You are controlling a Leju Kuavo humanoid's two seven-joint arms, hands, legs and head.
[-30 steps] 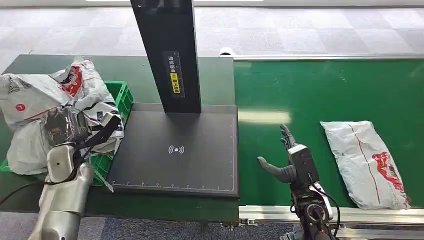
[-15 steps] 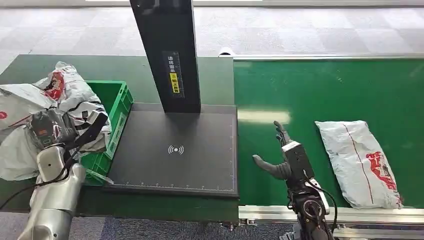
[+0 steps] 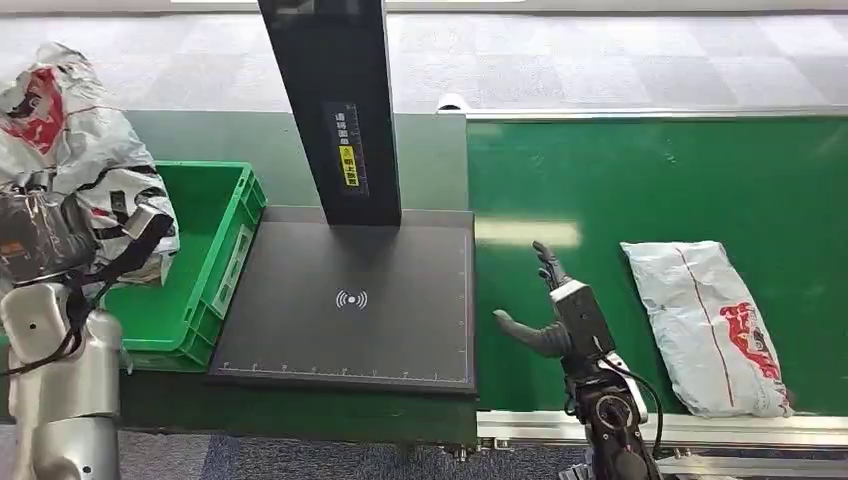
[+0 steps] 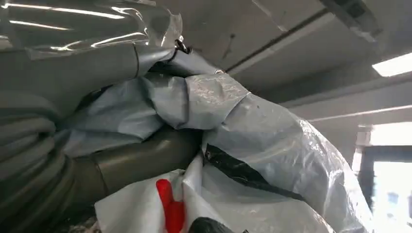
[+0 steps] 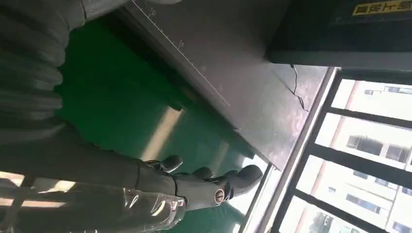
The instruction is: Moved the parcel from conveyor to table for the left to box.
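Parcel [image 3: 80, 150] is clutched by the left hand [image 3: 40, 235] above the green crate [image 3: 215, 235], its thumb [image 4: 136, 160] visible close-up, while the right hand [image 3: 545, 320] hovers spread over the conveyor [image 3: 650, 180].

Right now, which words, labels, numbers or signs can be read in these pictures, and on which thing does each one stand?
No text reads clearly.
Black post: a label with small white characters above a yellow patch, too small to read; the right wrist view shows the yellow patch blurred.
Dark scan plate: a white wireless-wave symbol and ruler ticks along its edges, without legible numbers.
Parcel on the conveyor: a red printed mark, unreadable.
Parcel in the left robot hand: red and black print, unreadable.
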